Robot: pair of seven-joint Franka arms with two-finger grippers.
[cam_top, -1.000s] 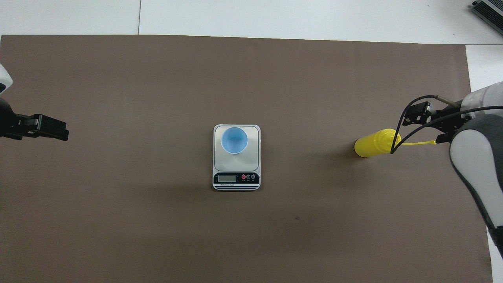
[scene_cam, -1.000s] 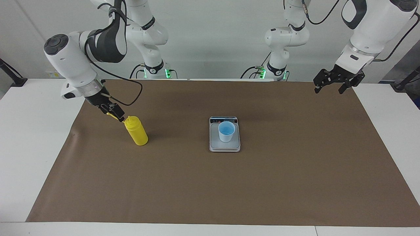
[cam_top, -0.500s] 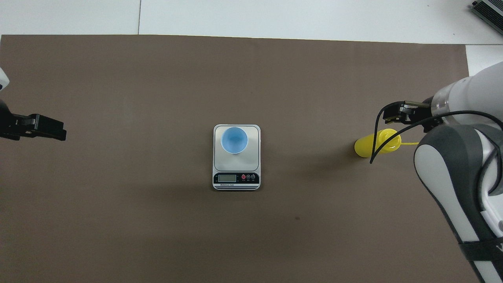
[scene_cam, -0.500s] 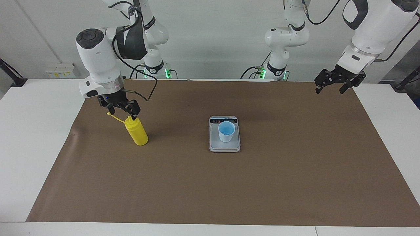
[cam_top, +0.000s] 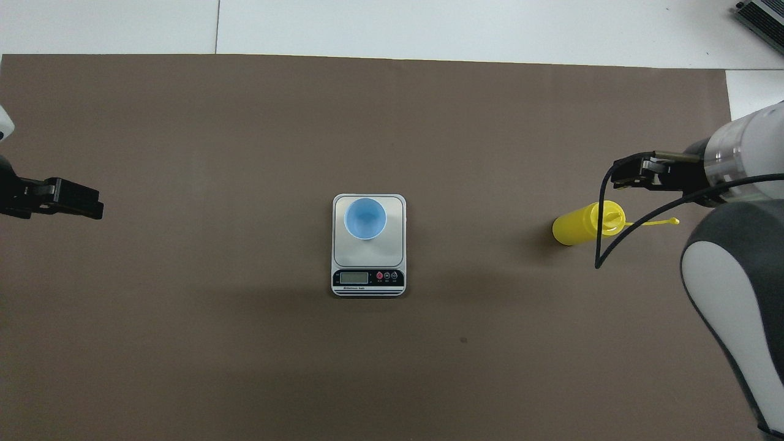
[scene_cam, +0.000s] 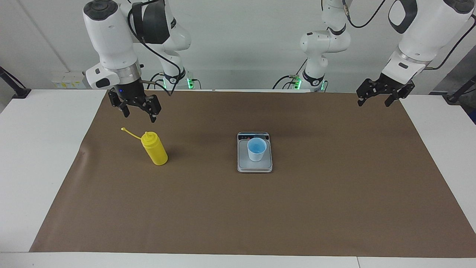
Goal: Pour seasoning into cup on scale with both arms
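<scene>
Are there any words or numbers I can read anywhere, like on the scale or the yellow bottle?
Scale: its display strip has a small grey screen, round buttons and a line of print, all too small to read.
Seasoning bottle: no label shows.
Cup: no writing shows.
So nothing here reads clearly.

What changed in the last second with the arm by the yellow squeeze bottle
The right gripper rose from the squeeze bottle's nozzle, where it was a second ago, and now hangs open above the yellow squeeze bottle, touching nothing. The cap strap now sticks out freely. The bottle stayed upright in place, the cup stayed on the scale, and the left gripper kept waiting, open, over the mat's side edge.
</scene>
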